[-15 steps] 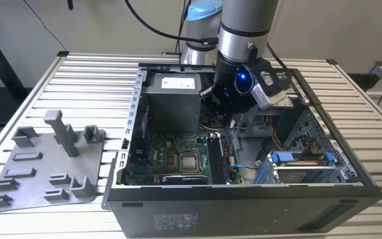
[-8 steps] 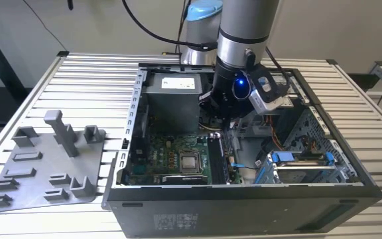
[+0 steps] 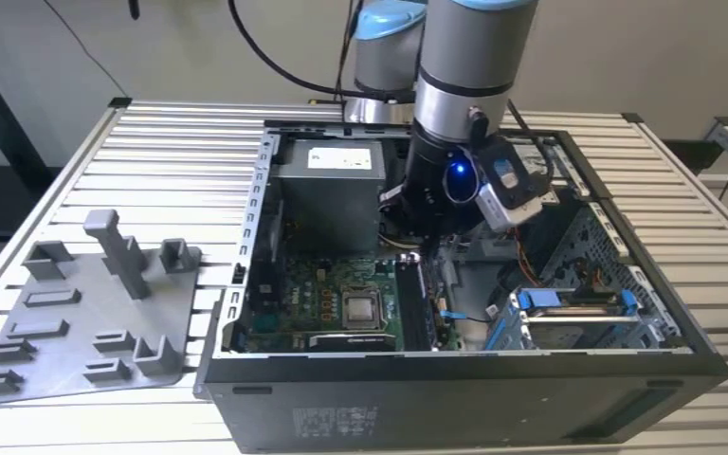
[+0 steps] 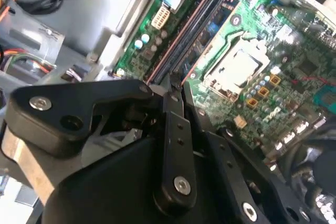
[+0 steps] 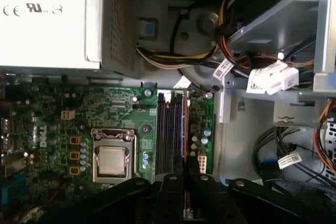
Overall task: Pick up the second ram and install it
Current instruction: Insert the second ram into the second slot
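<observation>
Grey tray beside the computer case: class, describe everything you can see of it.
The grey tray looks like matte plastic: a flat plate with one tall post, shorter uprights and low blocks. It lies flat on the slatted table, at the exterior view's left of the open computer case. Its holders look empty.

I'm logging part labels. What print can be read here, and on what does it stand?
Nothing can be quoted with confidence.
Power supply label: printed marks, too blurred to read.
Cable tags: too small.
Case sticker: too small.
Motherboard: printing blurred.
</observation>
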You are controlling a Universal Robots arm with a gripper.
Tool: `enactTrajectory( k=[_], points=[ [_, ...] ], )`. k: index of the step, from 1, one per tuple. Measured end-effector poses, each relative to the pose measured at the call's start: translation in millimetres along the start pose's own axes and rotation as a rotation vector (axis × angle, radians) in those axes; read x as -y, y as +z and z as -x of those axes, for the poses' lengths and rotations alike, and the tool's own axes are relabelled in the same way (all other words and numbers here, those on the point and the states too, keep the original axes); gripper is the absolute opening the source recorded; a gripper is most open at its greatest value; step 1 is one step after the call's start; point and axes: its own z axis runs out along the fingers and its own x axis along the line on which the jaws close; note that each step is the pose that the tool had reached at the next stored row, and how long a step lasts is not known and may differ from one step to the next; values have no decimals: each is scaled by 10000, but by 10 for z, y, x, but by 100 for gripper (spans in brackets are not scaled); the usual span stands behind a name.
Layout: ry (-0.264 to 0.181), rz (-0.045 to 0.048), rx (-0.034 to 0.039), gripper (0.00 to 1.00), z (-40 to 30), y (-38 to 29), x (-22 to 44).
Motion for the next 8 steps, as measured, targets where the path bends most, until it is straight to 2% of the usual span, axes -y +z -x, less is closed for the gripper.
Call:
enactTrajectory(
  k=[3, 8],
  points=[
    [4, -2, -1, 14, -9, 46, 106],
    [21, -8, -18, 14, -67, 122, 135]
  ],
)
